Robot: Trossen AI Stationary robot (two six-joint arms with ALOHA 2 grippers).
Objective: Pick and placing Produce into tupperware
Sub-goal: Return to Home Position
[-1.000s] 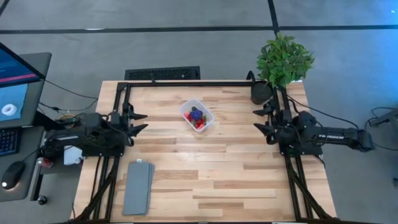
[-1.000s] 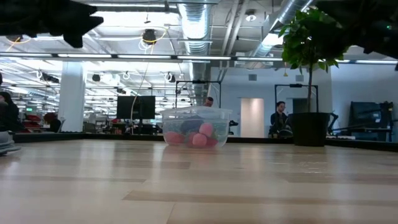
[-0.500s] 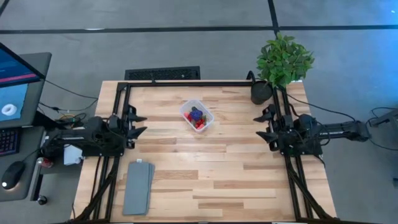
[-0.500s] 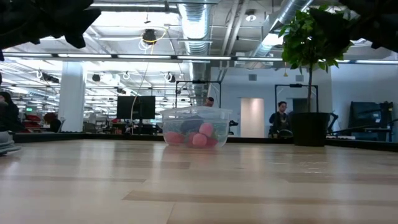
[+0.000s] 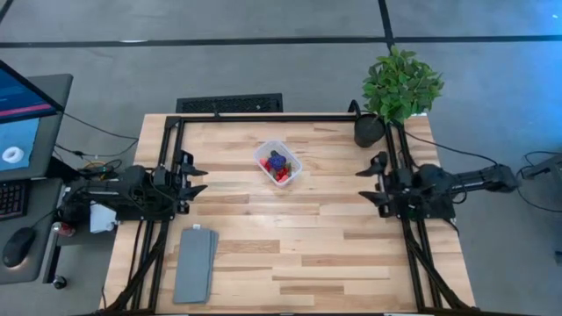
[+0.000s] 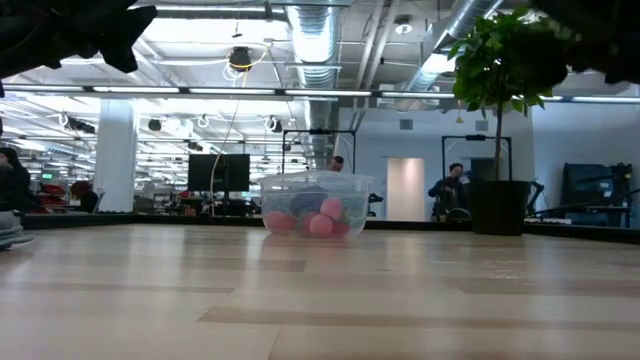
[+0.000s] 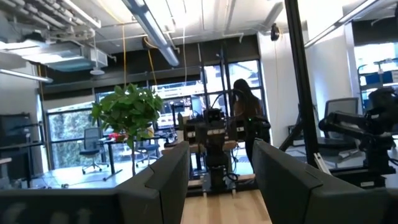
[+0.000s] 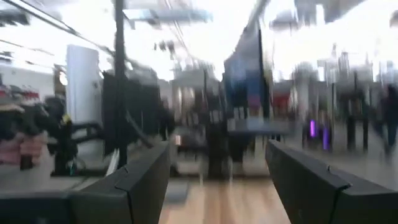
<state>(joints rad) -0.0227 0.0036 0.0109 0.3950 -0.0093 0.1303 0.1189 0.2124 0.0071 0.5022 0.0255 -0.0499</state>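
The clear tupperware point(image 5: 278, 164) stands on its base on the far middle of the table. It holds the produce point(image 5: 278, 167): red, pink and purple toy pieces, also seen through the tub's wall in the low view as the produce point(image 6: 318, 219). My left gripper point(image 5: 195, 177) hovers open at the table's left edge, fingers pointing right. My right gripper point(image 5: 367, 182) hovers open at the right edge, fingers pointing left. Both are well away from the tub. In the wrist views, the left gripper point(image 7: 219, 168) and the right gripper point(image 8: 217, 168) show wide gaps with nothing between the fingers.
A flat grey slab point(image 5: 195, 263) lies near the table's near-left corner. A potted leafy plant point(image 5: 397, 88) stands at the far right corner. A black frame point(image 5: 281, 117) runs along the far and side edges. Bare wood point(image 5: 299, 237) spans the middle and near part.
My right arm has swung a little toward the table's near edge, its gripper staying open at the right edge. My left gripper has eased slightly toward the near edge. The tub and produce have stayed put.
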